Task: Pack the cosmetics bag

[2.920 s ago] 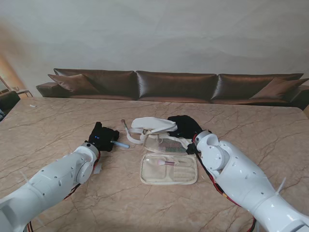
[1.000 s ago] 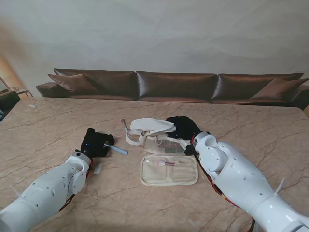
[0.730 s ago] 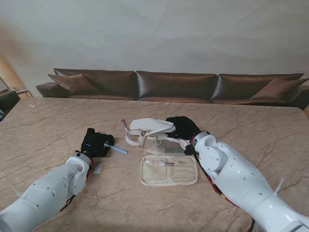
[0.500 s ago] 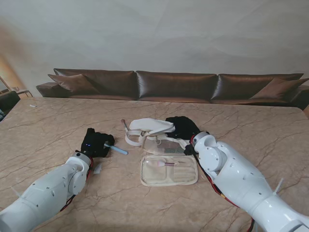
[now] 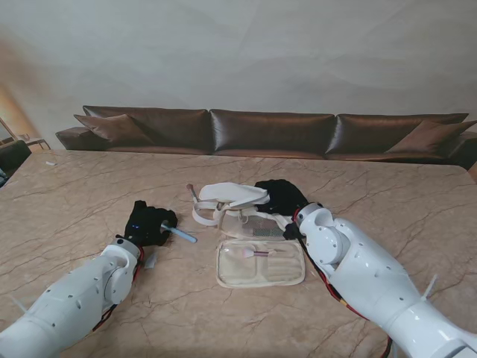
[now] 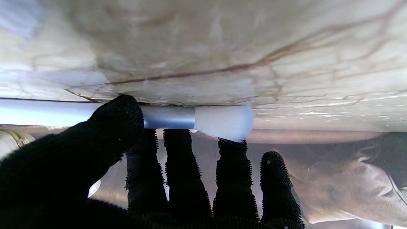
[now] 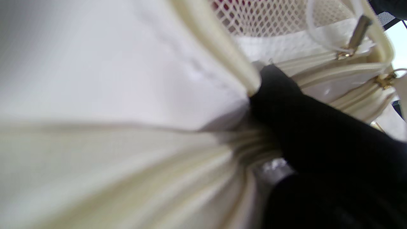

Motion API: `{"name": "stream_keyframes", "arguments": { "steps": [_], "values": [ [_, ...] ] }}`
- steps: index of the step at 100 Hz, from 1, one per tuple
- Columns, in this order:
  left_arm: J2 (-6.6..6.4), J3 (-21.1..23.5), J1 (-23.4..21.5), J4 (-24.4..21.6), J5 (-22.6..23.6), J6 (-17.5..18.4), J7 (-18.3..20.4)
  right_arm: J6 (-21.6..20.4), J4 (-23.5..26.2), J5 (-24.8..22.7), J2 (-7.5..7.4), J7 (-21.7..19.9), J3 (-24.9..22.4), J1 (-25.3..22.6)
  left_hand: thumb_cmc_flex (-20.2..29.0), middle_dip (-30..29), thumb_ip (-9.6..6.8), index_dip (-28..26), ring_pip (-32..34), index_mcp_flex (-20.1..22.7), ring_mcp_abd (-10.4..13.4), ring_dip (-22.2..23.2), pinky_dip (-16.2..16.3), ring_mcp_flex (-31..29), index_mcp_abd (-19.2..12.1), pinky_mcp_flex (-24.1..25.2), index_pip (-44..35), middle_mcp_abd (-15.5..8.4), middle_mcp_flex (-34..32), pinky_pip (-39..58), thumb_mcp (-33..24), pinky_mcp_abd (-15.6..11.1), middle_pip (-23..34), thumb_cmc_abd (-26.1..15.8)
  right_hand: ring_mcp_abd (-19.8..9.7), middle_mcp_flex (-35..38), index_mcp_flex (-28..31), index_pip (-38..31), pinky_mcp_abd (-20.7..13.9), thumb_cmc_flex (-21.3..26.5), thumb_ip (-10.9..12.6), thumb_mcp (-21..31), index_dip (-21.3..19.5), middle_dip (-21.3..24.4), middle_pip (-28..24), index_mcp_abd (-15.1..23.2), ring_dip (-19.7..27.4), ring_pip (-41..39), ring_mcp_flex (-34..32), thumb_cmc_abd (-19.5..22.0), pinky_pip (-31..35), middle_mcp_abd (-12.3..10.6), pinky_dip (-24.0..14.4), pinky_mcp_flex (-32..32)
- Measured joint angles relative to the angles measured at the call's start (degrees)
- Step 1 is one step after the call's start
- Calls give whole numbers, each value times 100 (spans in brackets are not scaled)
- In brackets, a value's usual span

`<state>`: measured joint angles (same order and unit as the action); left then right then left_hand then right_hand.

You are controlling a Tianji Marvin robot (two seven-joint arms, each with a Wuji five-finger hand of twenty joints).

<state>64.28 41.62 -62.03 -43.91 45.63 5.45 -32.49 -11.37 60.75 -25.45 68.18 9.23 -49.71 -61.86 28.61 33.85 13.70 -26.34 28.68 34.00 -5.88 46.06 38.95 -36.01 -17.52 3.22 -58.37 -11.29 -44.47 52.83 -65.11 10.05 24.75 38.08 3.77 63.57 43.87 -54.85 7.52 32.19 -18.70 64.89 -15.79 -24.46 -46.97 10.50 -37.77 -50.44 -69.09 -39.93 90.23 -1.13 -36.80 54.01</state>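
A cream cosmetics bag (image 5: 246, 216) lies unfolded mid-table, its flat front panel (image 5: 261, 262) holding a pink-tipped brush (image 5: 252, 253). My right hand (image 5: 280, 195), in a black glove, is shut on the bag's raised upper flap (image 5: 227, 193); the right wrist view shows a gloved finger (image 7: 286, 95) pinching the cream zipper edge (image 7: 219, 54). My left hand (image 5: 149, 222) is to the left of the bag, shut on a pale blue makeup brush (image 5: 179, 234). The left wrist view shows the thumb (image 6: 117, 121) on the brush handle (image 6: 47, 113), with the silver ferrule and white bristles (image 6: 222, 121) beyond it.
The marble table (image 5: 89, 186) stretches wide on both sides. A small loose brush (image 5: 194, 195) lies just left of the bag's flap. A brown sofa (image 5: 268, 130) runs behind the table's far edge.
My left hand has drawn back toward me and to the left with the blue brush. The right hand has barely moved on the bag's flap.
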Motion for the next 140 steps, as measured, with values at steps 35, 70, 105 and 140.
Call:
{"name": "stream_keyframes", "arguments": {
  "steps": [35, 70, 105, 140],
  "values": [
    [36, -67, 58, 87, -147, 62, -34, 3, -5, 12, 13, 6, 11, 5, 24, 4, 0, 173, 0, 177, 0, -56, 0, 3, 18, 1, -51, 10, -10, 0, 56, 0, 241, 72, 1, 0, 3, 0, 0, 0, 0, 0, 0, 0, 0, 0, 0, -4, 0, 0, 11, 0, 0, 0],
    [136, -476, 290, 371, -268, 65, -321, 18, -8, 43, 23, 5, 13, 6, 169, 669, 136, 454, 41, 454, 0, -62, 71, -5, 60, -105, -204, 124, -302, 140, 93, 0, 333, 143, 1, 0, 5, 0, 0, 0, 0, 0, 0, 0, 0, 0, 0, -10, 0, 0, 26, 0, 0, 0],
    [172, -329, 227, 368, -295, 80, -387, 45, -7, 84, 26, -9, 32, 13, 470, 689, 199, -491, 228, 330, 353, 106, 89, -763, 44, -730, -201, -55, -1177, 571, 71, -69, -1157, 369, 1, 1, 6, 0, 0, 0, 1, 0, 0, 0, 0, 0, 0, -39, 0, 0, 31, 0, 0, 32],
    [145, 244, -219, -172, -8, 78, -225, 40, -24, 88, 31, -11, 59, 31, 550, 1019, 241, -633, 217, 410, 342, 379, 3, -994, -52, -940, -287, -241, -1758, 644, 76, -171, -1307, 568, 2, 57, 7, 0, 0, 0, 2, 0, 0, 12, 0, 0, 0, -65, 0, 0, 38, 23, 0, 52]
  ]
}}
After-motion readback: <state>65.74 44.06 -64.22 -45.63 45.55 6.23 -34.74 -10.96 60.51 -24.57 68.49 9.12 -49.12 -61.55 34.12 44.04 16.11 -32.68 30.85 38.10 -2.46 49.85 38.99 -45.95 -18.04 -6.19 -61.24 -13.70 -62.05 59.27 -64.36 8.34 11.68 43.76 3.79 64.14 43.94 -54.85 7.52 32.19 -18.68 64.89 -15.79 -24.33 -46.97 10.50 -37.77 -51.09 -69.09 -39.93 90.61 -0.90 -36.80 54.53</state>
